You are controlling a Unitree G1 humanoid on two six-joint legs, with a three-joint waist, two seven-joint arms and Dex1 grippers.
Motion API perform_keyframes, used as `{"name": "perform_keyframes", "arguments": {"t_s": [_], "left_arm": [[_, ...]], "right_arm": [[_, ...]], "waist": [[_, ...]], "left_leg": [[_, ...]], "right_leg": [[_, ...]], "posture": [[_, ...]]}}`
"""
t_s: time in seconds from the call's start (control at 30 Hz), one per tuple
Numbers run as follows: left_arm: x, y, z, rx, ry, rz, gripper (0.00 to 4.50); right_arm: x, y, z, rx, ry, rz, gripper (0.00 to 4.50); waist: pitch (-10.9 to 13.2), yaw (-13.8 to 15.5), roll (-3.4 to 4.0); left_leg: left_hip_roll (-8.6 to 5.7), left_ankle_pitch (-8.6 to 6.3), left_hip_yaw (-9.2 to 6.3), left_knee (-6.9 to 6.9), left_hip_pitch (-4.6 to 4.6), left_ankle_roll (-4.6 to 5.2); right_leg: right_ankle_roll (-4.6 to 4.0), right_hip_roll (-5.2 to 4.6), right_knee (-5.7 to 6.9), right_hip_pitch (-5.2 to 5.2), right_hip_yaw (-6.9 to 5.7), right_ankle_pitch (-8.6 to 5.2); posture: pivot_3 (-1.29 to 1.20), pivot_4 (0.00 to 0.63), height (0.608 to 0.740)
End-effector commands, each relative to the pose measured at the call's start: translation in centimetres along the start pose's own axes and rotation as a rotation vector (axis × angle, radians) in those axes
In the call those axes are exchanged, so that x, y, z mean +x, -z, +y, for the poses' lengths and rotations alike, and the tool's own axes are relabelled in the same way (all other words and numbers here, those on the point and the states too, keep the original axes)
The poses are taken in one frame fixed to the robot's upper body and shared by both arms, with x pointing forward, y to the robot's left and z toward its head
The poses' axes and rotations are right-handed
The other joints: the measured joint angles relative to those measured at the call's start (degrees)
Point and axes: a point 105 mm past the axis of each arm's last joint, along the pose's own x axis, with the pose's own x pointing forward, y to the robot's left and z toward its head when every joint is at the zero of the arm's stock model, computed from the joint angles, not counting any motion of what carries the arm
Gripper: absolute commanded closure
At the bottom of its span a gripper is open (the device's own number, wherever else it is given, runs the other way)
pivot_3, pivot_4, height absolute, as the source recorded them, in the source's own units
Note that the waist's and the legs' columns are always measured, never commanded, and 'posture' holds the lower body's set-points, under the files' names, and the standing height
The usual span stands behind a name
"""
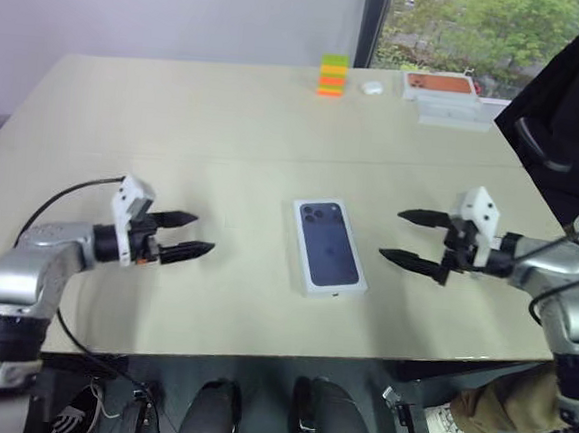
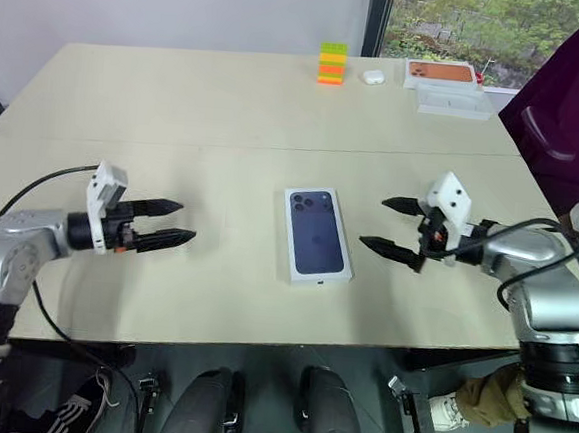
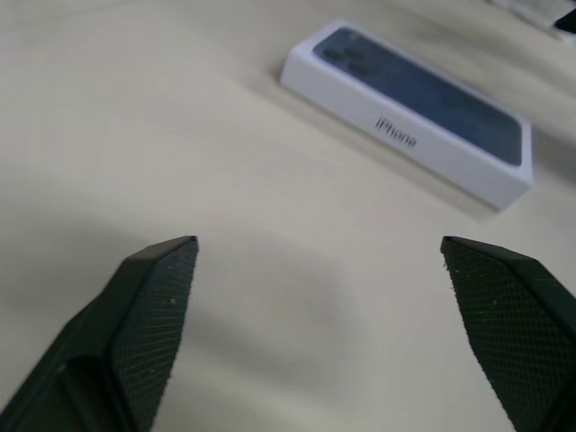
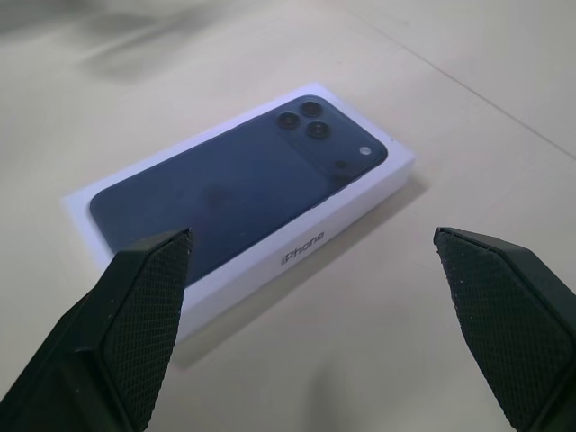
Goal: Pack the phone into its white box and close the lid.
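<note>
The left gripper (image 1: 193, 236) hovers just above the worktop (image 1: 227, 121), jaws spread wide and holding nothing, pointing toward the middle. Between the two sets of jaws, well apart from each, lies the white box (image 1: 328, 247) with the lid (image 4: 243, 193) seated on it, its printed dark phone image facing up; the phone itself is not to be seen, presumably inside. The right gripper (image 1: 410, 238) mirrors the left, jaws likewise spread and empty, aimed back at the box from the other side.

Judging by how things lie, the closing looks done and the step in hand is to draw clear. Doing that well means keeping both sets of jaws wide and lifted, so that no fingertip catches the lid's edge or nudges the box askew.

Far beyond the jaws, at the worktop's back edge, stand a stack of coloured blocks (image 1: 332, 75), a small white case (image 1: 371, 87) and an orange-topped box (image 1: 439, 85) on other white packaging. None stands in the way.
</note>
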Motion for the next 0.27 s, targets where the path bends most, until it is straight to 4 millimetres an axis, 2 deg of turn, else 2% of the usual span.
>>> {"name": "perform_keyframes", "arguments": {"t_s": [0.03, 0.27], "left_arm": [[-2.3, -1.3, 0.6, 0.119, -0.069, -0.026, 0.01], [-4.9, 0.0, 1.5, 0.121, -0.17, -0.015, 0.01]], "right_arm": [[-1.8, -1.2, -0.3, -0.1, 0.023, -0.014, 0.0], [-3.4, 0.1, -0.9, -0.072, 0.06, 0.025, 0.0]], "waist": [[0.0, 0.02, 0.0], [0.0, 0.1, 0.01]], "left_leg": [[0.0, 0.0, 0.01, 0.01, 0.0, 0.0], [0.0, -0.01, 0.07, 0.01, -0.01, -0.01]], "right_leg": [[0.0, -0.01, 0.0, 0.0, -0.02, -0.01], [0.1, -0.06, -0.03, 0.0, -0.01, -0.08]], "posture": [[0.0, 0.15, 0.74], [0.0, 0.15, 0.74]]}}
